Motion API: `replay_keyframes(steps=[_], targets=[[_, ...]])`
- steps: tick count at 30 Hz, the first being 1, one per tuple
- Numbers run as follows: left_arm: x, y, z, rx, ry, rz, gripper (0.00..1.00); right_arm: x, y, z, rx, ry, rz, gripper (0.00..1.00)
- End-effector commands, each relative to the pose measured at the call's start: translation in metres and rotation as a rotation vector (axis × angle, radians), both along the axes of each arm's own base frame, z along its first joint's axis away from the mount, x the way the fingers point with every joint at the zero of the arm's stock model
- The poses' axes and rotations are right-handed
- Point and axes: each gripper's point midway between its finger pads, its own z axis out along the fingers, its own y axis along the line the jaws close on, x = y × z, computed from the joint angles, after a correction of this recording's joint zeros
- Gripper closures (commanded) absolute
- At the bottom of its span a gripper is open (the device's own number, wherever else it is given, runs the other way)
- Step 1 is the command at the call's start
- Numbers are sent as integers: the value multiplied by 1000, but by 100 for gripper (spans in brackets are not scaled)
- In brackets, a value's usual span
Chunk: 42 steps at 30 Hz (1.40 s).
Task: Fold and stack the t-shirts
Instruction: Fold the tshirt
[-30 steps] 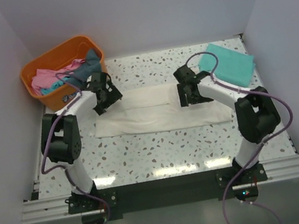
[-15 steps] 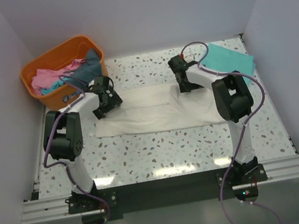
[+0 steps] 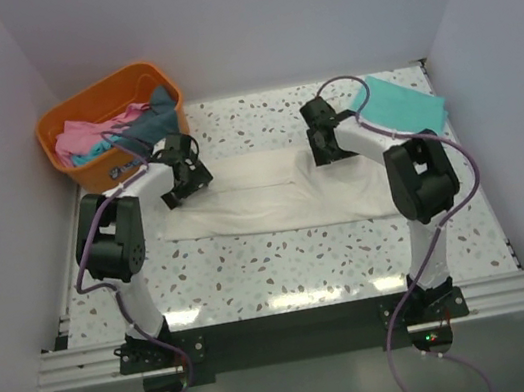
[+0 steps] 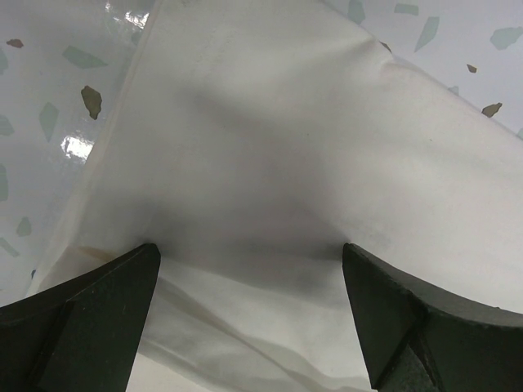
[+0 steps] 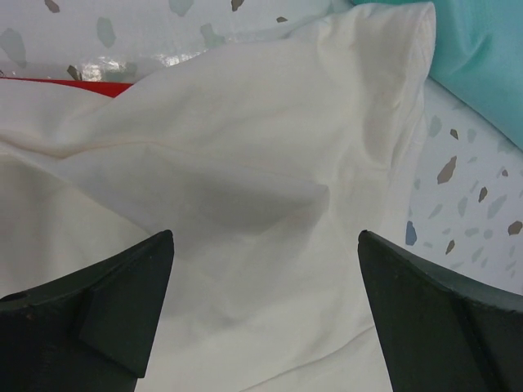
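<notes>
Top external view-wise, seeing the left gripper [image 3: 181, 177] and right gripper [image 3: 327, 144] angled down over the far corners of the cream-white t-shirt [image 3: 273, 202], spread flat mid-table. Spread wide on both going by the wrist views, clamping nothing. Got the teal-green t-shirt [image 3: 401, 110] just beside the right corner, the orange basket [image 3: 75, 112] near the left, and bare table [image 3: 284, 263] along the near edge.

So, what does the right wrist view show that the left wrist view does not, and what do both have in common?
Only the right wrist view shows the teal t-shirt at its upper right corner, beside the cream-white t-shirt, and a thin strip of the red print at the left. Only the left wrist view shows a faint seam line near that shirt's edge; no other garment appears there. Both show cream-white cloth on the speckled table, with the right gripper and left gripper open over it.
</notes>
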Motion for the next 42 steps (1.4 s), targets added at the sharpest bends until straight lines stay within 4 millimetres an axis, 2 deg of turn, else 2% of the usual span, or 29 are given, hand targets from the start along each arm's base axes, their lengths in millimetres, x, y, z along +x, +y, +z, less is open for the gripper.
replay_keyframes(steps=[1,6,10,12,14,16,23,25,27,30,31,32,33,34,36,37,38,39,40,42], targets=[[-12,19,-15,54,52,12,0,7,6,12,32,-40,38,1],[-13,21,-17,68,57,15,0,3,-1,-14,-42,47,37,1],[-14,23,-19,80,69,13,0,2,-11,-17,-99,42,-16,1],[-14,27,-20,92,74,15,0,7,-21,-11,-153,18,-53,1],[-17,29,-21,106,82,13,0,14,-28,0,-205,-10,-74,1],[-18,33,-21,116,82,17,0,21,-44,14,-279,-45,-119,1],[-21,35,-23,123,93,7,0,77,-78,69,-331,-227,-214,1],[-21,33,-21,116,88,-1,0,90,-79,79,-299,-253,-218,1],[-21,33,-16,114,80,-4,0,93,-75,86,-256,-252,-197,1],[-20,31,-9,101,59,-7,0,84,-26,83,31,-206,32,1],[-19,29,-7,92,52,-10,0,65,-12,57,102,-131,112,1],[-20,29,-6,91,49,-13,0,55,16,68,241,-144,216,1],[-19,29,-3,89,44,-15,0,47,25,61,278,-126,252,1],[-20,30,-2,94,43,-17,0,27,25,47,283,-61,257,1],[-24,32,-2,101,51,-10,0,4,20,42,302,-25,144,1],[-31,33,-7,100,68,-5,0,-23,17,23,317,54,108,1],[-34,32,-7,92,67,-7,0,-37,23,16,365,65,65,1],[-37,31,-9,83,71,-12,0,-44,36,21,447,47,85,1],[-47,30,-16,71,92,-20,0,-63,38,4,470,94,61,1],[-57,30,-18,60,100,-20,0,-74,43,-6,489,128,60,1]])
